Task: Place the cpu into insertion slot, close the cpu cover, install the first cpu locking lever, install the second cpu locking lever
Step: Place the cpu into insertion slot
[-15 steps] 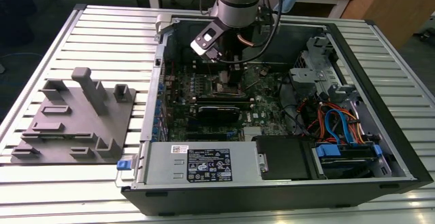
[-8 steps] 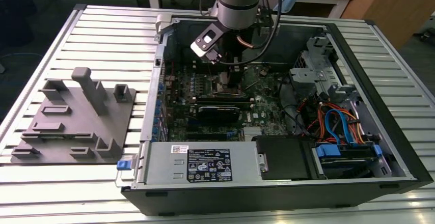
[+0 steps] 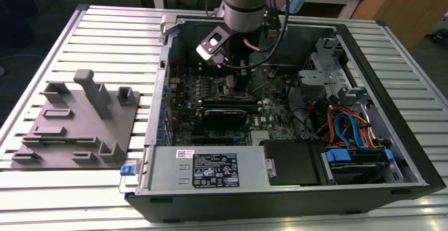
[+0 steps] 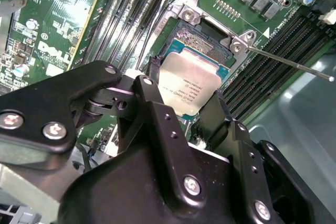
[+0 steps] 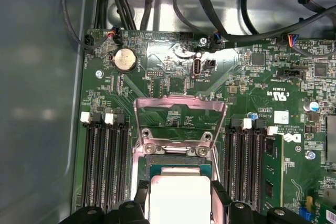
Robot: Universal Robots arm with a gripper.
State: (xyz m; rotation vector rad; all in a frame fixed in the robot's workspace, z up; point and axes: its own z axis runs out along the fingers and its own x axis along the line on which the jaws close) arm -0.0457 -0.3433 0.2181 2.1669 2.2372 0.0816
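One cpu (image 4: 191, 85) in tool (image 4: 182, 90) — cover (image 5: 181, 101) up

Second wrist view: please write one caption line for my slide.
The gripper holds the cpu by two opposite edges at the insertion slot.

The square, silver-grey cpu (image 4: 191, 85) hangs just over the dark, silver-rimmed insertion slot (image 4: 203, 41); the silvery cpu cover (image 5: 178, 102) stands swung open beyond it.
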